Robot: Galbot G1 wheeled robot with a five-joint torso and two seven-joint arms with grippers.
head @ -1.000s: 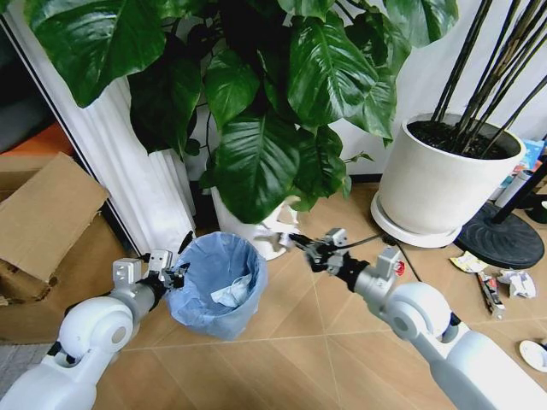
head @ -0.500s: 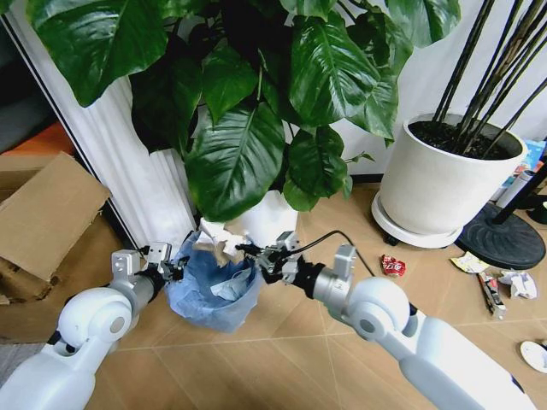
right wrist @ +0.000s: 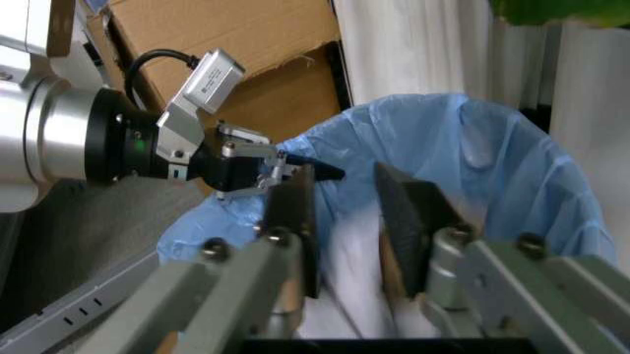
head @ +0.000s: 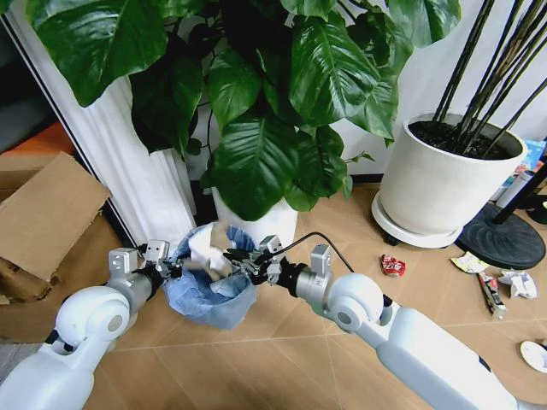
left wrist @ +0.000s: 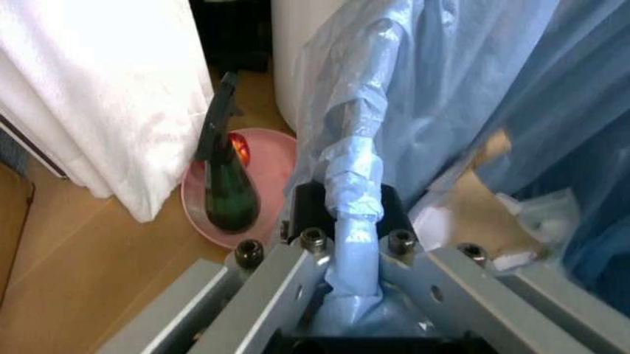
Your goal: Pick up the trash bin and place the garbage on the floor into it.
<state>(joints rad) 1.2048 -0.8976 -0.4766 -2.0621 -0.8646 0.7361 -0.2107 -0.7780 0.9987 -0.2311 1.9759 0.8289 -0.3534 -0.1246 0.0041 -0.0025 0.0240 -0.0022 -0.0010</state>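
Crumpled paper dropped over the held bin

The trash bin is pinched by its bag rim in the left hand, tilted off the floor; the right hand, spread, hovers above as white garbage falls in.

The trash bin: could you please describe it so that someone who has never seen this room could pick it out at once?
Start at the big-leaved plant in its white pot by the curtain. Held off the floor just in front is the trash bin, with the left gripper shut on its rim. Unlike the white pots, it is small and lined with a crinkly pale blue bag.
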